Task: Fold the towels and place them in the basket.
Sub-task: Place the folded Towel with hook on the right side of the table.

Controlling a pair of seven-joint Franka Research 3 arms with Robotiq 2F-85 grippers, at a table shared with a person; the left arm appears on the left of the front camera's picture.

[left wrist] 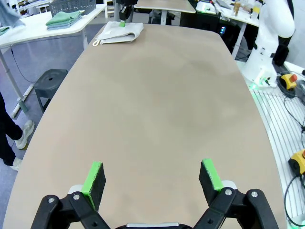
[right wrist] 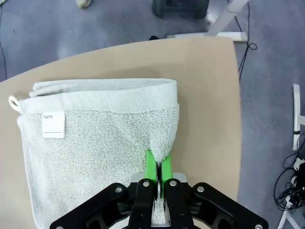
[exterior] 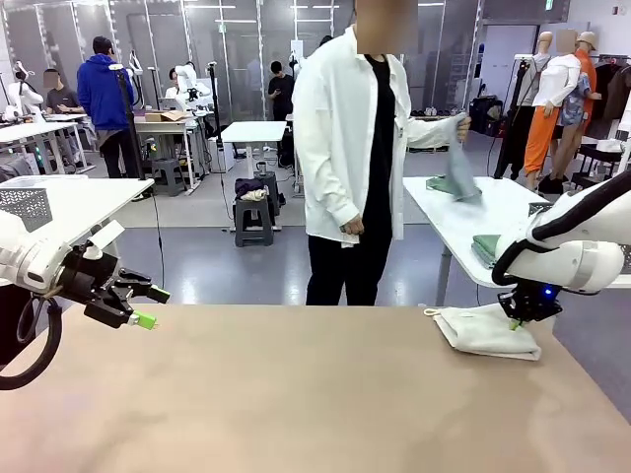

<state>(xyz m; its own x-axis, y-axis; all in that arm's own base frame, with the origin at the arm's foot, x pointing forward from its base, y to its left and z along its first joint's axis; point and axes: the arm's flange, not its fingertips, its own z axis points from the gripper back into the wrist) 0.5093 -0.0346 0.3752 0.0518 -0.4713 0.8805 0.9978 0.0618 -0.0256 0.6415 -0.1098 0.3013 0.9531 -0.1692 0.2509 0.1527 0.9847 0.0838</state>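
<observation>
Cream-white terry is being pinched at a single point: your right gripper (right wrist: 157,164) is clamping a small peak of the cream-white towel (right wrist: 95,143) between nearly closed jaws, on the looped pile at the side of its top layer. The towel is lying folded at the far right corner of the table (exterior: 296,394), close to both edges. Your left gripper (left wrist: 152,176) is hanging with jaws spread wide and holding nothing, above the near left part of the table, well apart from the cloth.

Risk, as judged from this pose: you are gripping what looks like the top layer alone, so a lift is likely to be peeling that layer open and undoing the fold while the lower layers are dragging behind. Because the bundle is sitting so near the corner, a sideways pull could be sliding it off the table. A thin bite on loose pile may also be slipping free mid-carry. The basket (left wrist: 71,5) is standing on a side table beyond the far right corner, a long carry for a one-point hold.

Appearance: the towel is showing soft looped pile, a rolled doubled fold along one side, a white name label and a small corner loop; it is reading as limp and prone to sagging. At the side table a person's hand (exterior: 461,128) is holding a grey-blue towel (exterior: 463,182).
</observation>
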